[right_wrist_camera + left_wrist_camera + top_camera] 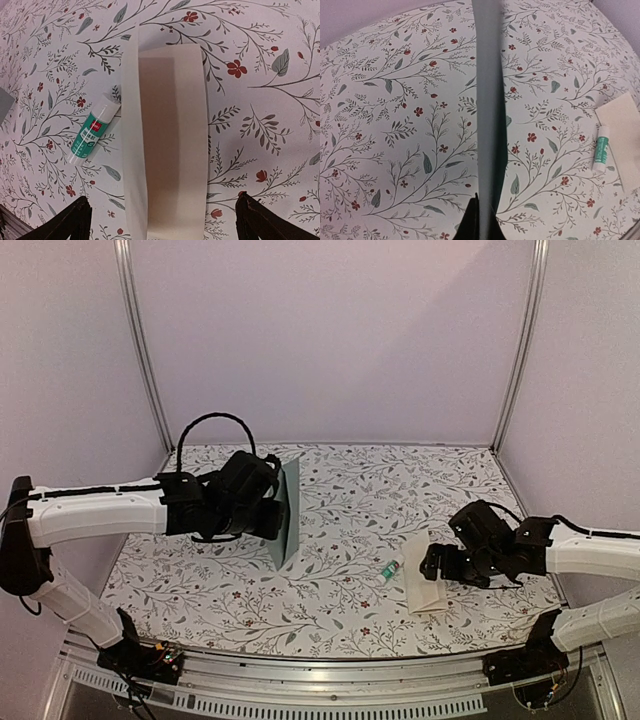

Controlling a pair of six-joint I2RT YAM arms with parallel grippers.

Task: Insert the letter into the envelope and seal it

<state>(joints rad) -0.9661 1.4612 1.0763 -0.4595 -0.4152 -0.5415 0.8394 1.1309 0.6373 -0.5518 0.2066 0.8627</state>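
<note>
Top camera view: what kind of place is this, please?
Probably a robot test booth, not a home: plain lilac wall panels between metal posts, with a left arm and a right arm mounted at the edge of a table with a floral cover.

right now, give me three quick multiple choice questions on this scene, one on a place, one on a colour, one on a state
1. Where does the glue stick lie?
A. inside the envelope
B. on the table, beside the letter
C. in the left claw

2. What colour is the envelope?
A. red
B. black
C. pale teal-green

3. How is the right claw?
A. open over the letter
B. shut on the glue stick
C. shut on the envelope

Answers:
1 B, it lies on the table next to the letter's edge.
2 C, the sheet held on edge in the left claw is teal-green.
3 A, its fingers stand wide apart on either side of the letter.
</note>
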